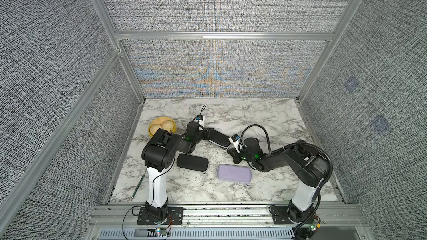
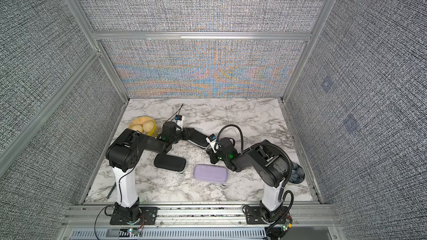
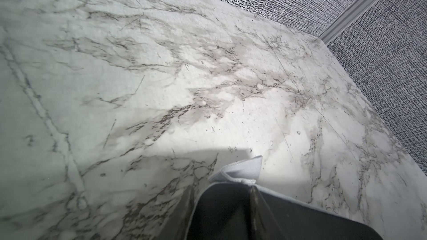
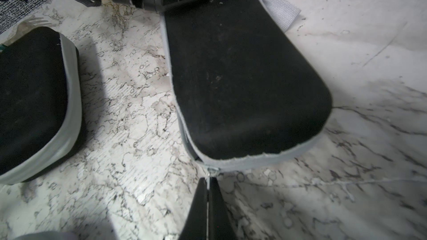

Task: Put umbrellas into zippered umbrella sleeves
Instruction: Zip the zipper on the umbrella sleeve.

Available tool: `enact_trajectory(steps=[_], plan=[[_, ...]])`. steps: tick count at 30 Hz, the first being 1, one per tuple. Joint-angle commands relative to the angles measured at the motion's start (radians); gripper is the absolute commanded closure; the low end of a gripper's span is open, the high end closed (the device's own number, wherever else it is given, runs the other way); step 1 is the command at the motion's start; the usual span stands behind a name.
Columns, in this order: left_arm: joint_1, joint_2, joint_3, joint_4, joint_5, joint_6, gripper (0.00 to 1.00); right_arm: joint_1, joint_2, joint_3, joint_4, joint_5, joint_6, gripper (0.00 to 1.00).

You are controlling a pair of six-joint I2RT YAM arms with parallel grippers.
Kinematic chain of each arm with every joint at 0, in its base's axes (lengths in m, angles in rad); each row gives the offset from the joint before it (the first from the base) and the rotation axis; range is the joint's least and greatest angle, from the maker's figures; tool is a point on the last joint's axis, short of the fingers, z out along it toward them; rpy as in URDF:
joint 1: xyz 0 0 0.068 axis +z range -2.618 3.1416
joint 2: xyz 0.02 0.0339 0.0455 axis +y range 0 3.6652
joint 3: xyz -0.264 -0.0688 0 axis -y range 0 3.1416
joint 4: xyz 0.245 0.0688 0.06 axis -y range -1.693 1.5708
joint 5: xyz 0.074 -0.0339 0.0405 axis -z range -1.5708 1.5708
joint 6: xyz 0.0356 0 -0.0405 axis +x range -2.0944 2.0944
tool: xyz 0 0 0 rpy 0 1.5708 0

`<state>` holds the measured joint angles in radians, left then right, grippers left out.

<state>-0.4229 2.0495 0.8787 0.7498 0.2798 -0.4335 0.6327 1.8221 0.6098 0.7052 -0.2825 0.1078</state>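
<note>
Black sleeve (image 1: 192, 162) and lavender sleeve (image 1: 234, 173) lay closed; my left fingers (image 3: 257, 215) clamped the third sleeve (image 4: 242, 77), right fingers (image 4: 198, 211) shut, seemingly on its zipper pull (image 4: 211, 171), zipping unfinished.

Both top views sit high up above the arm bases (image 1: 157, 214), angled down over the whole marble table (image 1: 265, 116) toward the back wall (image 1: 215, 65). Left wrist cam is super close, looking along the black case (image 3: 221, 206) out to a table corner. Right wrist cam faces the same case, I think, from its opposite end, equally close.
</note>
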Motion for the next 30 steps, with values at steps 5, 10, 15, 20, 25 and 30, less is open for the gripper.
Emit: enact_trajectory(steps=[5,10,15,20,25,30], plan=[[-0.001,0.03,-0.019,-0.188,-0.104,-0.021,0.93,-0.026,0.009,-0.021,0.015,-0.049,0.024,1.0],[-0.001,0.026,-0.035,-0.186,-0.13,-0.039,1.0,-0.028,0.022,-0.018,0.014,-0.076,0.018,1.0],[-0.003,0.019,-0.056,-0.168,-0.168,-0.063,1.0,0.009,0.003,-0.01,-0.01,-0.05,0.002,1.0],[-0.005,0.008,-0.063,-0.156,-0.166,-0.087,1.0,0.036,-0.001,0.019,-0.036,-0.044,-0.006,1.0],[-0.005,-0.001,-0.063,-0.153,-0.192,-0.097,1.0,0.063,0.002,0.038,-0.066,-0.043,-0.026,1.0],[-0.009,0.015,-0.074,-0.111,-0.177,-0.127,1.0,0.071,0.055,0.092,-0.085,-0.054,-0.013,1.0]])
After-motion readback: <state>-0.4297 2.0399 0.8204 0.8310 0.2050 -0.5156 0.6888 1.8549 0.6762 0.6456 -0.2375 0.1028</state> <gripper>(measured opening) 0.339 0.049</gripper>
